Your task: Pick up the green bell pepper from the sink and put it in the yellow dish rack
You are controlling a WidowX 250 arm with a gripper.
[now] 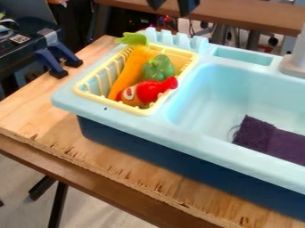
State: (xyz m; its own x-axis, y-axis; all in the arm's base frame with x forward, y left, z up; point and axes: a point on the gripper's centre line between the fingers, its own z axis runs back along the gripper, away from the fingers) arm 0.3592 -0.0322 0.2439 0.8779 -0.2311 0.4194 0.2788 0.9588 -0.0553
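landmark: one pale yellow plastic basket with slatted sides (110,102), seated at the left end of a light-blue toy sink with a dark-blue base (179,137).

end effector: black two-finger gripper (173,5), at the top edge of the view, beyond the basket and above it; fingers set wide, with nothing visible between them.

basket contents, three pieces:
- long orange toy carrot with a green leafy top (128,69), lying lengthwise, its top poking over the far rim of the basket.
- green toy bell pepper (158,69), inside the basket, right of the carrot.
- red toy bottle with a round label (152,90), on its side at the near end of the basket, nozzle toward the right rim.

right of the basket: one dark purple cloth (280,140), lying partly rumpled in the basin; farther right, one grey faucet (294,58).

state of work, as judged: all three toy foods appear settled in the basket, the cloth outside it; what remains to be done cannot be told.
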